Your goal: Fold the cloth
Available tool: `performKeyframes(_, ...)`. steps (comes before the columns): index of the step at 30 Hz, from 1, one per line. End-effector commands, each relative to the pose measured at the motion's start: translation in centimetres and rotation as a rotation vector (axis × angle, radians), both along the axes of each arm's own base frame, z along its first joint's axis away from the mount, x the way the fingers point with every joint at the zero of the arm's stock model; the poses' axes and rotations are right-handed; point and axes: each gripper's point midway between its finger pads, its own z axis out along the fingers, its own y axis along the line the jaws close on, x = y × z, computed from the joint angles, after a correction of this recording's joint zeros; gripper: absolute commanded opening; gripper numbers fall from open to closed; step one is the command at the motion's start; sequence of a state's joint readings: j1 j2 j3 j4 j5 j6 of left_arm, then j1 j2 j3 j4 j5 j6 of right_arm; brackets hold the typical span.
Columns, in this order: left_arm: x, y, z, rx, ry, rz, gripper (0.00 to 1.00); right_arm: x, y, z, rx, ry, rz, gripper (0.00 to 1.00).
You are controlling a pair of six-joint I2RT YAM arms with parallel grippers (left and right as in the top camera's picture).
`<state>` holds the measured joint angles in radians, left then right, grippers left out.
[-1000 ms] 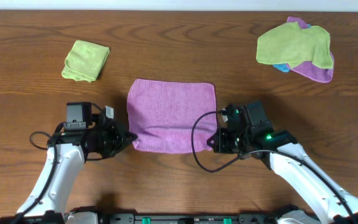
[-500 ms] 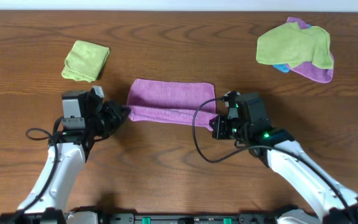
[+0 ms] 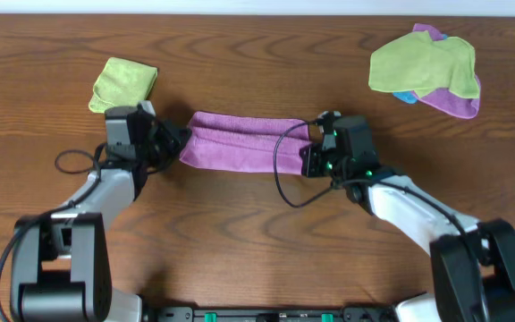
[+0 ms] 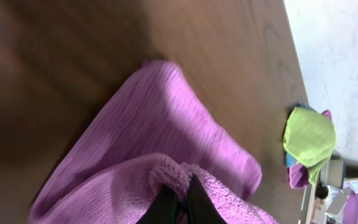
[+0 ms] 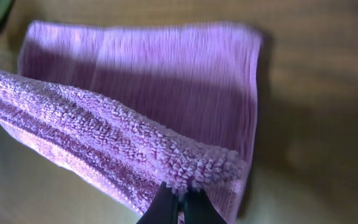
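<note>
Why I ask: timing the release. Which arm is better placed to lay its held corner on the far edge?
Left, by a little. Both claws are shut on corners of the purple cloth; overhead, the left claw sits nearer the far edge than the right claw. Probably both should finish together.

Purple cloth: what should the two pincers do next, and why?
Probably carry the pinched edge slightly farther and lay it on the far edge. The left pincer and right pincer hold corners of the purple cloth raised, the fold not yet aligned.
</note>
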<state>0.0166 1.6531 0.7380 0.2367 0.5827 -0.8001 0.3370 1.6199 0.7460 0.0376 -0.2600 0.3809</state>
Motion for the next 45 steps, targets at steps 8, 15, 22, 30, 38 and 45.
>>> performKeyframes(8, 4.8, 1.0, 0.6, 0.083, -0.054, 0.05, 0.06, 6.2, -0.5, -0.4, -0.119, -0.074, 0.005, 0.01)
performKeyframes(15, 4.5, 0.5, -1.7, 0.106, -0.011, 0.03, 0.06, 6.6, -1.7, -1.3, -0.196, -0.048, -0.017, 0.01)
performKeyframes(22, 4.3, 0.6, -3.3, 0.121, 0.019, 0.027, 0.06, 6.5, -2.0, -2.5, -0.223, -0.031, -0.009, 0.01)
performKeyframes(30, 4.2, 0.6, -4.6, 0.162, 0.035, 0.026, 0.06, 7.0, -1.9, -3.3, -0.222, -0.042, -0.012, 0.01)
performKeyframes(38, 4.3, 0.9, -4.8, 0.187, 0.033, 0.037, 0.32, 7.1, -1.9, -3.3, -0.226, -0.043, -0.015, 0.38)
performKeyframes(45, 5.3, 0.0, -3.2, 0.166, -0.043, -0.019, 0.89, 7.8, -1.7, -1.5, -0.211, -0.082, -0.021, 0.63)
